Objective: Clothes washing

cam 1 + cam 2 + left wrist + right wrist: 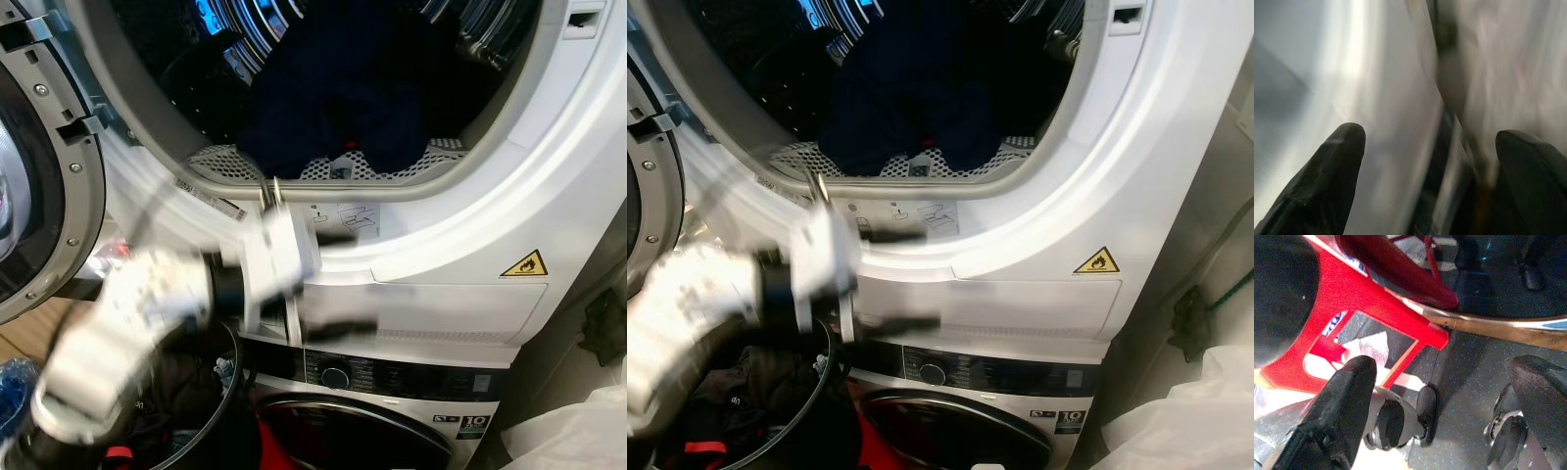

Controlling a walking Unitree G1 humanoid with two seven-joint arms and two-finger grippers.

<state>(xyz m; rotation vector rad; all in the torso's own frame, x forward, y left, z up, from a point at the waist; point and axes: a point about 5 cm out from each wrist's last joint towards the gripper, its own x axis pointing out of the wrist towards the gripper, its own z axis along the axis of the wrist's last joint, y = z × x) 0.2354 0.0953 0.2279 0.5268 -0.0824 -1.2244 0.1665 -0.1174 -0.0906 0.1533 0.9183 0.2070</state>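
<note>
Dark navy clothes (333, 98) lie inside the open drum of the upper white dryer (460, 225). My left gripper (366, 281) is blurred by motion in front of the dryer's white front panel, just below the drum opening. It is open and empty, and in the left wrist view its fingers (1327, 171) stand wide apart against a blurred white surface. My right gripper (1441, 364) hangs low over the speckled floor beside a red plastic frame (1376, 308), open with nothing in it.
The dryer door (39, 196) swings open at the left. Below the dryer is a washer with a dark control panel (392, 377) and knob (335, 375). Dark and red laundry (176, 401) sits low at the left. A white bag (578, 431) is at the lower right.
</note>
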